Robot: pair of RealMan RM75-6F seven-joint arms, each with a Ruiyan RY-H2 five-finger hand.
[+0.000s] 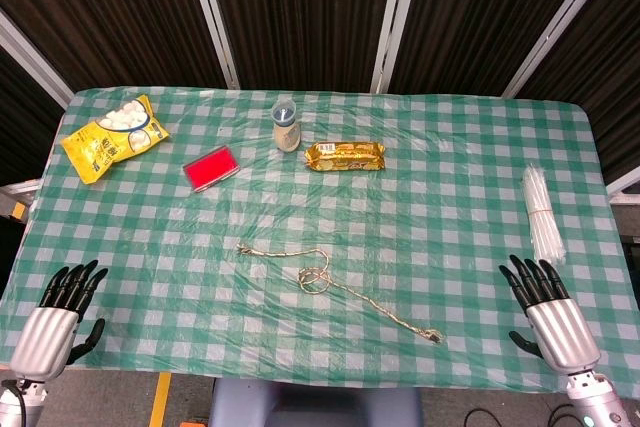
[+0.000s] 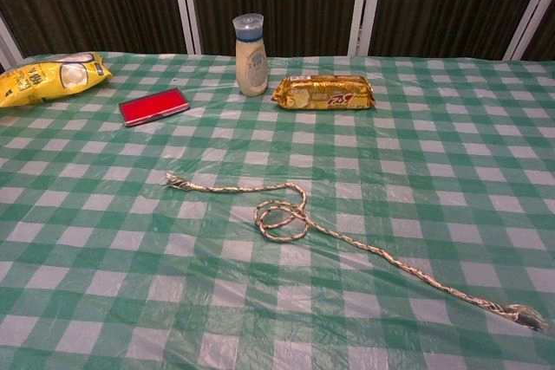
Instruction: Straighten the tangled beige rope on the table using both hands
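rope looped mid-table — untouched | left hand, right hand — fingers spread

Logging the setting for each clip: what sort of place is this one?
Probably a lab or demo tabletop rig, not a home: a table with a checked plastic cover, snacks and a rope laid out as props, dark slatted panels behind.

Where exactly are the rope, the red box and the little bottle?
rope (image 2: 279, 219), chest view, on its coiled loop.
red box (image 1: 211, 168), head view, middle of its top face.
bottle (image 2: 251, 65), chest view, on its pale body.
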